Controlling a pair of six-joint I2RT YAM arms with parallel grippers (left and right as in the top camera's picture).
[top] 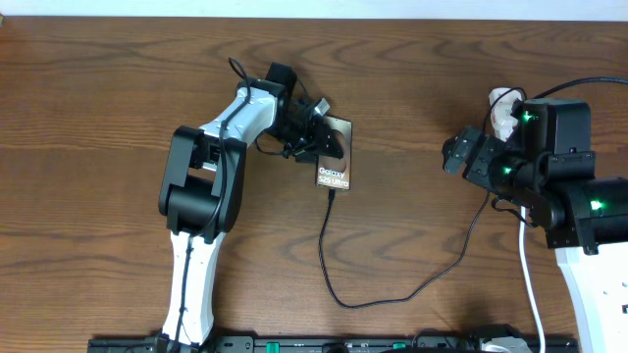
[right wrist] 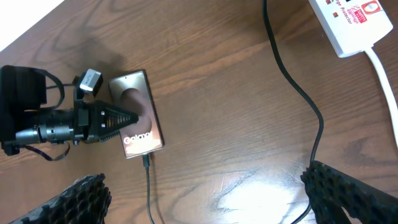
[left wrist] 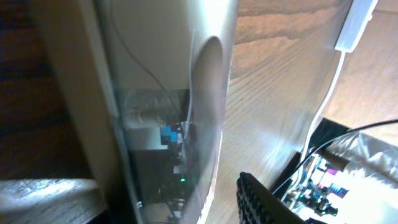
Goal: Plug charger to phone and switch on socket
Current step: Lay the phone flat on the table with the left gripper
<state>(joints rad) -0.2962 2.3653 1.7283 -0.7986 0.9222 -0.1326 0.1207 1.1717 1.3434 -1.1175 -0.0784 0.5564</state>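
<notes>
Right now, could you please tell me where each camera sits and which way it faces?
Overhead: fixed above the table, looking straight down; left arm, right arm, phone, charger.
Left wrist: on the left arm, close against a blurred glossy surface; one left finger at the bottom.
Right wrist: on the right arm, angled down across the table toward phone and socket; right fingers in both lower corners.
Shared: overhead and right wrist both show the charger meeting the phone.
</notes>
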